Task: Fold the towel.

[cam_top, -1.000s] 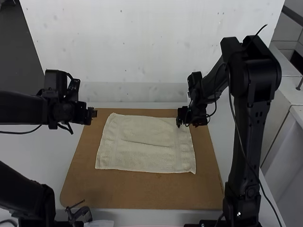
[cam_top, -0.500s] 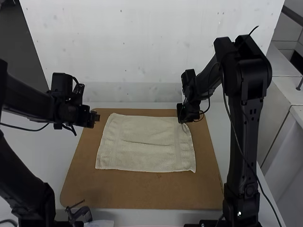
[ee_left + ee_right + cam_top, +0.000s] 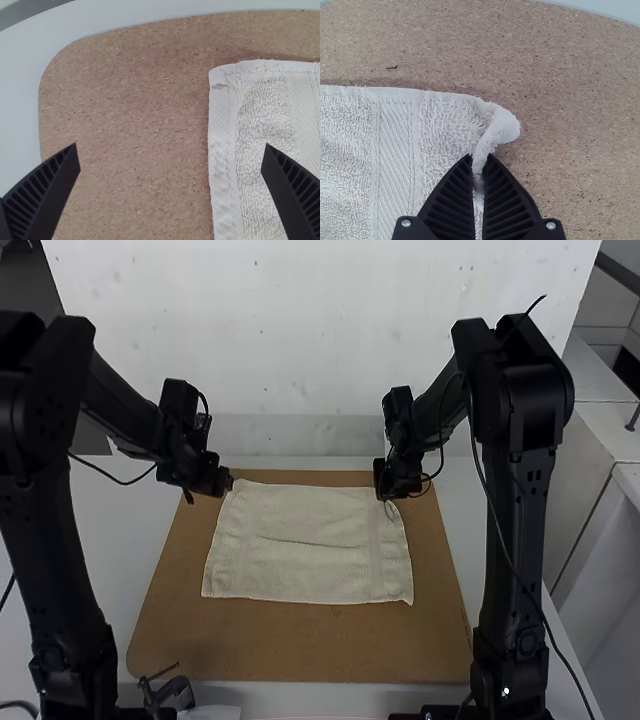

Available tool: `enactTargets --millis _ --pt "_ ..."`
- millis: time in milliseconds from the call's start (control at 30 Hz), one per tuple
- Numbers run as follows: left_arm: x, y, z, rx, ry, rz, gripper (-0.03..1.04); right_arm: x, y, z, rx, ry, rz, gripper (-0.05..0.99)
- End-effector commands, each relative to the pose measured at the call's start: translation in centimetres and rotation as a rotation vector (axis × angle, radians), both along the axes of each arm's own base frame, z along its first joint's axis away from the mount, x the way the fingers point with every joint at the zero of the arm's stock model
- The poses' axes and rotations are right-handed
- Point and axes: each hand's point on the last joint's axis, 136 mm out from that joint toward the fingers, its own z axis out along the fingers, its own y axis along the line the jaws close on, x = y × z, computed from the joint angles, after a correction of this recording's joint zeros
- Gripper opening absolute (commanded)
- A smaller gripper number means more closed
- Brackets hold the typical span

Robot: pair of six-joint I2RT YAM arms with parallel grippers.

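The cream towel [image 3: 310, 545] lies spread on a brown board, with a slight crease across its middle. At its far left corner is my left gripper [image 3: 227, 483]. My right gripper [image 3: 384, 492] is at the towel's far right corner. In the left wrist view my left gripper [image 3: 170, 175] stands open above the board and the towel's edge [image 3: 222, 135], nothing between its fingers. The right wrist view has my right gripper [image 3: 479, 165] shut on a pinched fold of the towel [image 3: 445, 120] near its corner.
The brown cork board [image 3: 300, 645] reaches past the towel on its near side and both flanks. A white wall [image 3: 320, 350] stands beyond the table. A small dark clamp-like object [image 3: 168, 692] sits near the board's near left corner.
My left gripper has moved right, up to the towel's far left corner, with its arm swinging inward. My right gripper has shifted slightly left, then stayed still. The towel looks much the same.
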Motion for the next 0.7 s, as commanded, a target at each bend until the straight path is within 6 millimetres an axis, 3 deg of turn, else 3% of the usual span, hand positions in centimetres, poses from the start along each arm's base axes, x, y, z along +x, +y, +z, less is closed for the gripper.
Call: enactTargets --millis 0,167,300,333,500,567,667 --pt "2.1 -1.5 0.6 -0.004 -0.003 0.012 0.92 -1.6 -2.8 -3.2 -0.098 0.077 -0.061 0.02" --pt "3.1 -3.7 -0.4 -0.010 0.035 -0.021 0.91 -1.7 -3.0 -3.4 -0.101 0.082 -0.062 0.02" --pt "3.4 -4.2 -2.5 -0.007 0.084 -0.028 0.88 -1.8 -3.4 -3.4 -0.104 0.085 -0.067 0.02" --pt "3.5 -4.3 -3.1 -0.007 0.101 -0.025 0.81 -1.9 -3.5 -3.5 -0.104 0.086 -0.068 0.02" --pt "2.8 -4.3 -6.7 -0.063 0.232 0.008 0.20 -2.0 -3.9 -3.3 -0.114 0.081 -0.075 0.02" --pt "2.7 -4.3 -7.2 -0.063 0.243 0.011 0.00 -2.2 -3.9 -3.3 -0.114 0.081 -0.073 0.02" --pt "2.4 -4.6 -7.3 -0.063 0.252 0.009 0.01 -2.2 -3.9 -3.3 -0.114 0.080 -0.073 0.02"
